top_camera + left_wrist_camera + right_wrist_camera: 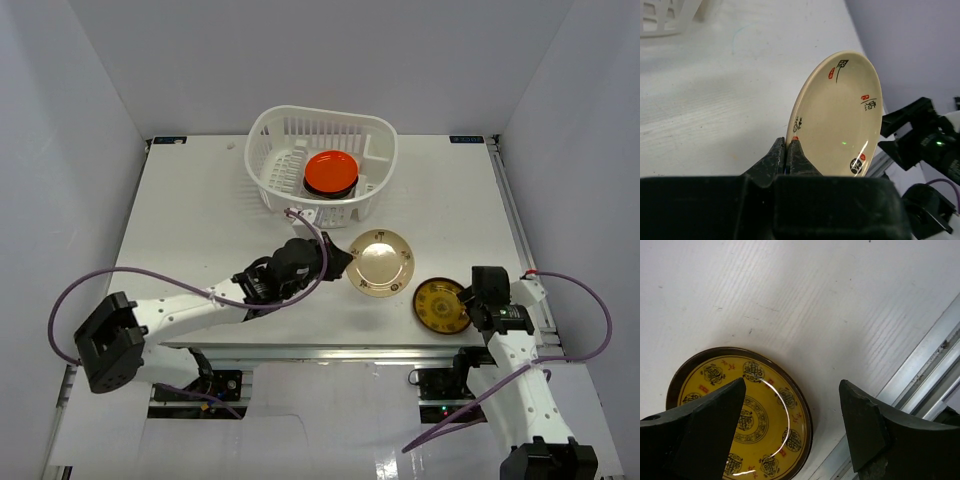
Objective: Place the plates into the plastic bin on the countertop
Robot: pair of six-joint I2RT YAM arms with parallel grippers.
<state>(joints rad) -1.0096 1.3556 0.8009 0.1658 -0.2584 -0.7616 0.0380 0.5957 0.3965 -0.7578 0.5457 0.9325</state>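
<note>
Task partly done: you see one glossy red plate (330,172) lying inside the plastic bin (268,150), a white basket with slotted lattice walls and a rounded rim, standing on the matte white countertop (200,220). Two plates remain outside. Your left gripper (791,150) is pinched tight on the rim of the cream plate (840,120), a smooth, shallow glazed round just in front of the bin. Your right gripper (792,385) stands wide, holding nothing, over the dark-rimmed yellow plate (750,420), which lies flat in front of the bin and to its right.

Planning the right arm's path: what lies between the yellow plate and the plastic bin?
The cream plate, held by the left pincer, shown in the top view; otherwise bare countertop.
</note>
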